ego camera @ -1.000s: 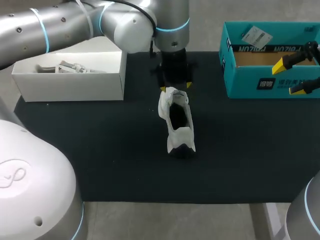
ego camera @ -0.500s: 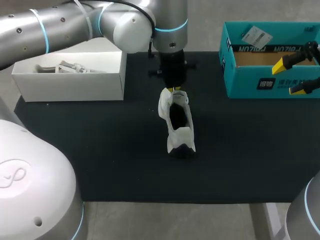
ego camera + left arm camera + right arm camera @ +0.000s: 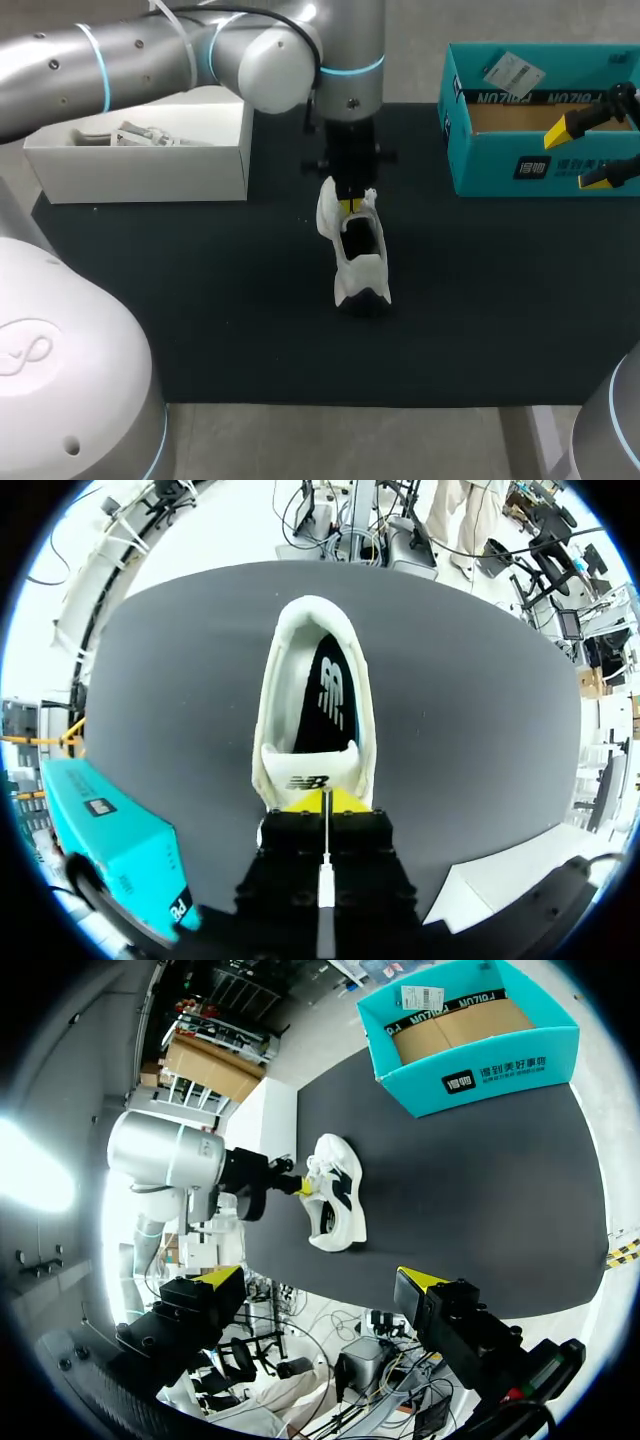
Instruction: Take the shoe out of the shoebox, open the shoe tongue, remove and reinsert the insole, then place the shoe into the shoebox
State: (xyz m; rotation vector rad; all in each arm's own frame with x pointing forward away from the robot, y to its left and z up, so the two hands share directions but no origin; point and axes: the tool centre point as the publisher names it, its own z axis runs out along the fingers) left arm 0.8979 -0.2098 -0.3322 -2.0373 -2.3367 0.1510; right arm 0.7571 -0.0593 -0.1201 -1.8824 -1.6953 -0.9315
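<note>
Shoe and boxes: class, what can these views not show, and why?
Head view: left gripper tips mostly hidden by its wrist.
Left wrist view: whether they pinch the shoe tongue; it covers their ends.
Head view: white box contents too small to name.
Head view: teal box cut off by the edge.

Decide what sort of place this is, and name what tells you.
Probably a robotics lab workbench: the left arm is over a black mat and the right hand over a teal shoebox, with a white shoe and the shoebox set out as practice items.
</note>
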